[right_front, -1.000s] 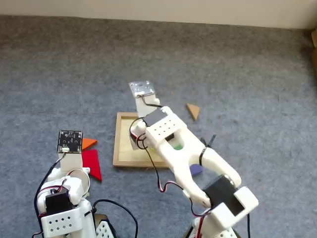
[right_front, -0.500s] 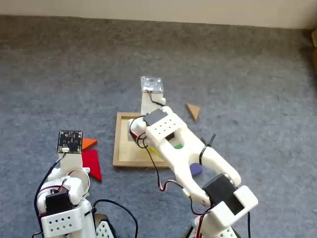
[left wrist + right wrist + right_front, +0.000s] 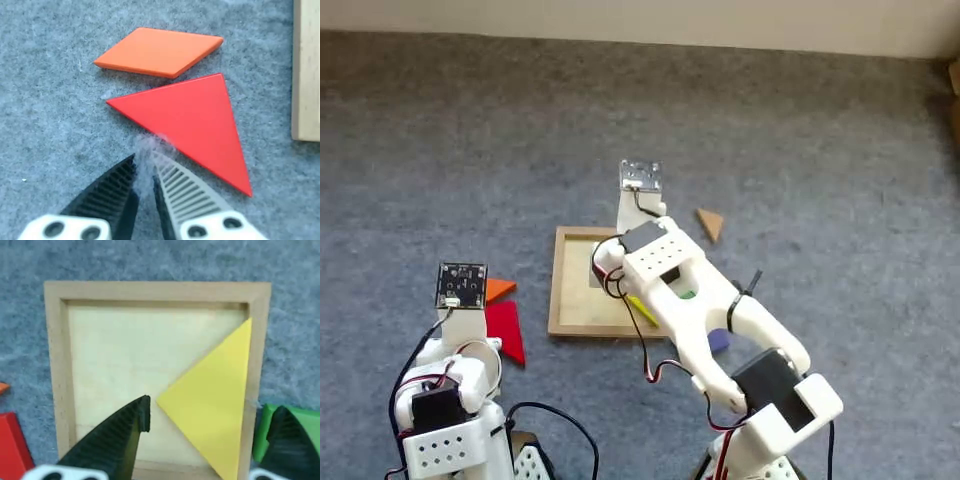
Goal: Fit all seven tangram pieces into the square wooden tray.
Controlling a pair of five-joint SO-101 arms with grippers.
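The square wooden tray holds a yellow triangle, whose long edge lies against or over the rim on one side. My right gripper hangs open above it, one finger over the tray floor and the other beyond the rim, over a green piece. On the carpet, my left gripper is shut, its tips just short of the red triangle. An orange parallelogram lies just beyond. The right arm covers the tray's right half in the high view.
A brown triangle lies on the grey carpet beyond the tray's far right corner. A purple piece peeks out beside the right arm, near the tray's front right corner. A strip of the tray's rim runs beside the red triangle.
The right arm's wrist has swung to the right over the tray's far edge. The left arm has not moved.
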